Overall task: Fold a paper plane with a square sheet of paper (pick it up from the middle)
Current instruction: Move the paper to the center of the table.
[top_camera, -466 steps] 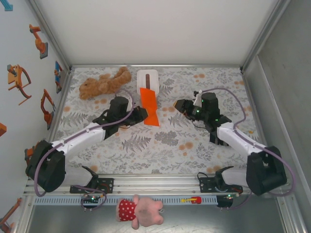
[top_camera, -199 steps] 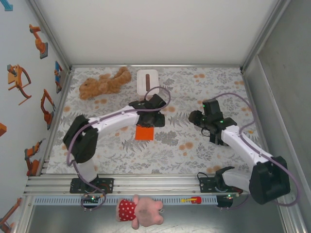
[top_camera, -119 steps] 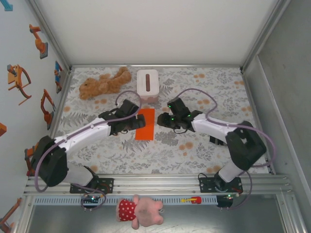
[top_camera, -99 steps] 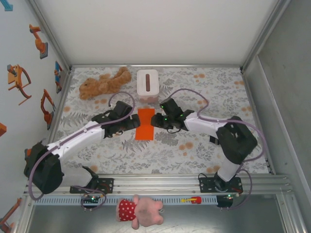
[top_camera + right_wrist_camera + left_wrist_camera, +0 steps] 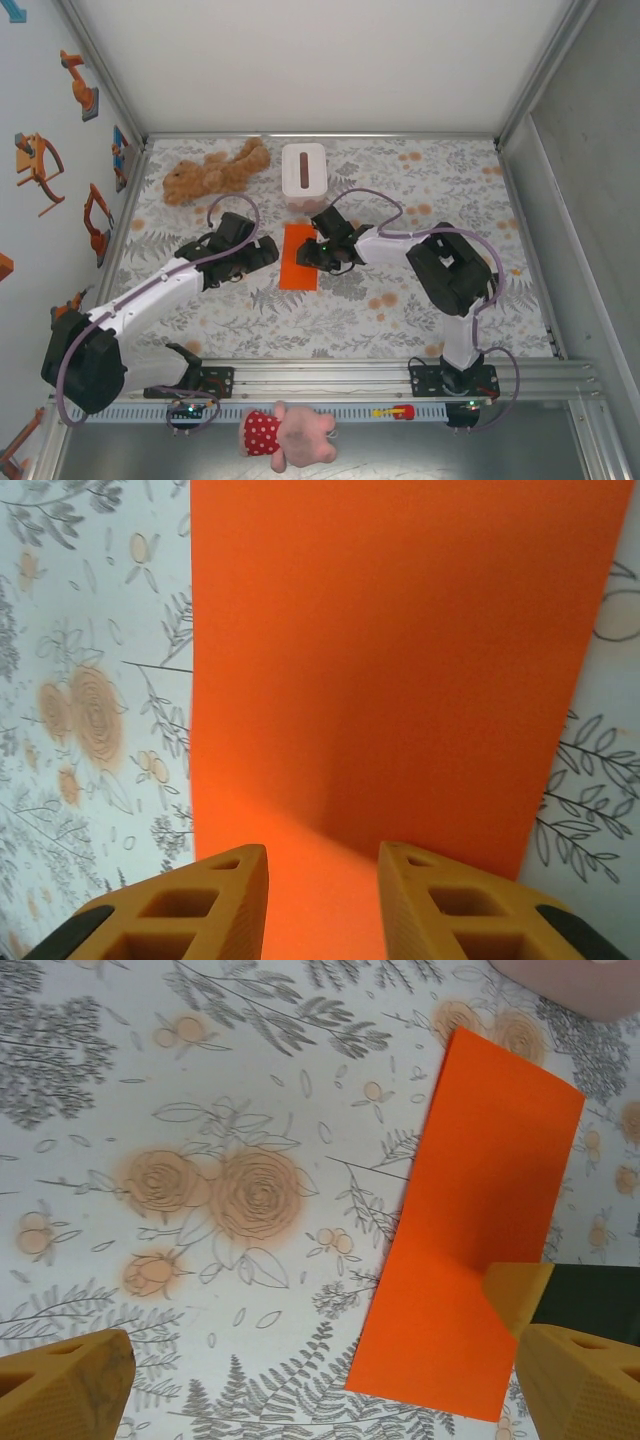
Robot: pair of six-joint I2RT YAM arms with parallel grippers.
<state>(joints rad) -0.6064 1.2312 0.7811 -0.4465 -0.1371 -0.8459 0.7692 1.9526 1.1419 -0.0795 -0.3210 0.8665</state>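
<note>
While white walls enclose the floral tablecloth, the folded orange paper lies at 6 o'clock of the tissue box; left gripper spread wide at its 9 o'clock, right gripper slightly parted over it.

one paper, one box, two toys

Bright orange paper, grey-and-orange floral table, white tissue box, brown teddy
</note>
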